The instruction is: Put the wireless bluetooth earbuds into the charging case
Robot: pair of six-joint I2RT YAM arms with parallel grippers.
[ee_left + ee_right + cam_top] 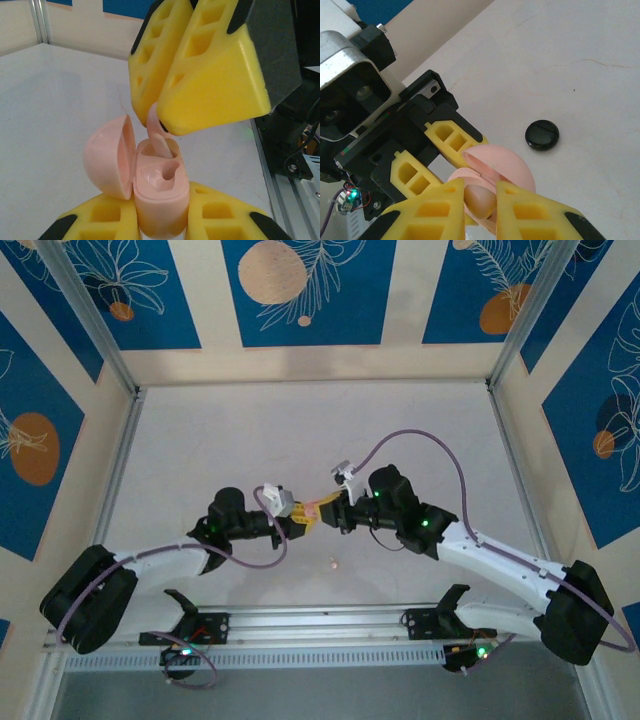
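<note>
gleaming smooth pink earbud (156,131), domed case (159,200)

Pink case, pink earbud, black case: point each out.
Pink case (160,200): left wrist view, body front.
Pink earbud (156,135): left wrist view, its stem.
Black case (542,135): right wrist view, lid centre.

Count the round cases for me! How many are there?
2. A pink case, lid open, is gripped in the left pincer; a black case lies shut on the table. Others may be hidden.
</note>
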